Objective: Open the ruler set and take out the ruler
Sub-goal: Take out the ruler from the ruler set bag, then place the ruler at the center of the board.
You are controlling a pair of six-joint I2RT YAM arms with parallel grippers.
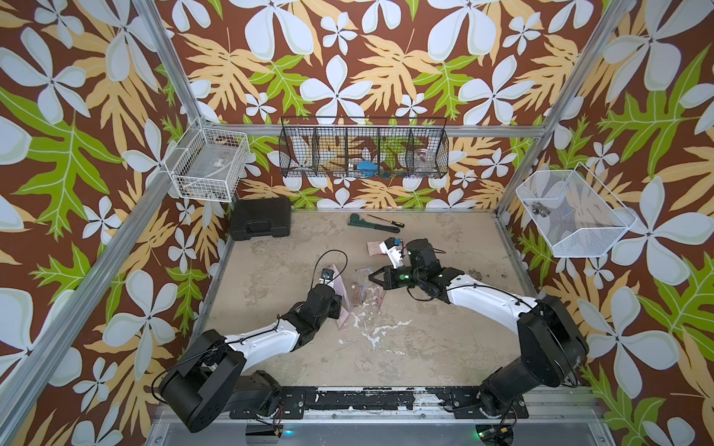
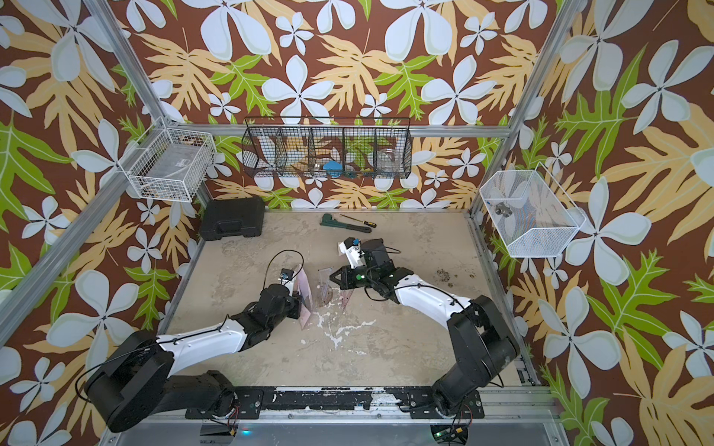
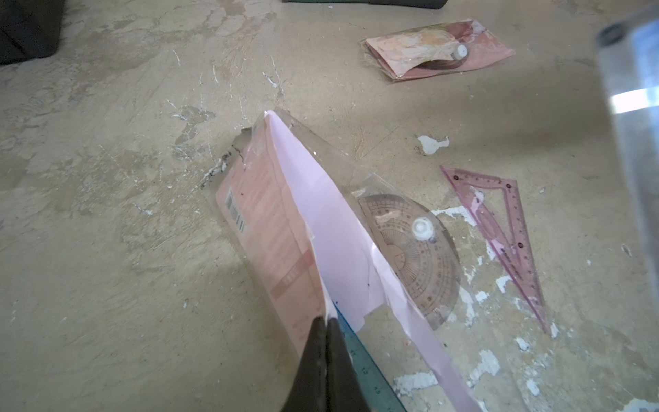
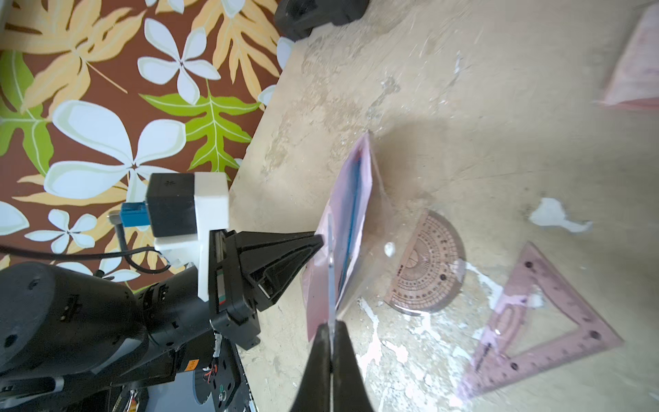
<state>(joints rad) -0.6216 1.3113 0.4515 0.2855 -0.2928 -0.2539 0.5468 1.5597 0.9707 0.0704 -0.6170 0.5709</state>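
The left gripper [image 3: 327, 321] is pinched shut on the edge of the ruler set [image 3: 271, 232], a pink card sleeve in clear plastic. It holds the sleeve tilted up off the table [image 3: 107, 249], its mouth gaping ahead of the tips. Right against those closed fingers [image 3: 313, 360], inside the sleeve, runs the blue ruler [image 3: 367, 360], not out yet. The right gripper [image 4: 331, 326] faces the left one across the sleeve, its jaws closed on a thin pale strip [image 4: 331, 271] seen edge-on. From where I stand I cannot tell whether that is a plastic flap or something else. Just beside the right gripper's tips, toward its own arm's side of the sleeve, a brownish protractor [image 4: 424, 264] lies flat, seemingly under a clear flap with a white snap. Further out on that side a pink set square [image 4: 535, 321] lies flat. Well beyond both grippers, a second pink packet [image 3: 435, 50] sits on the table.
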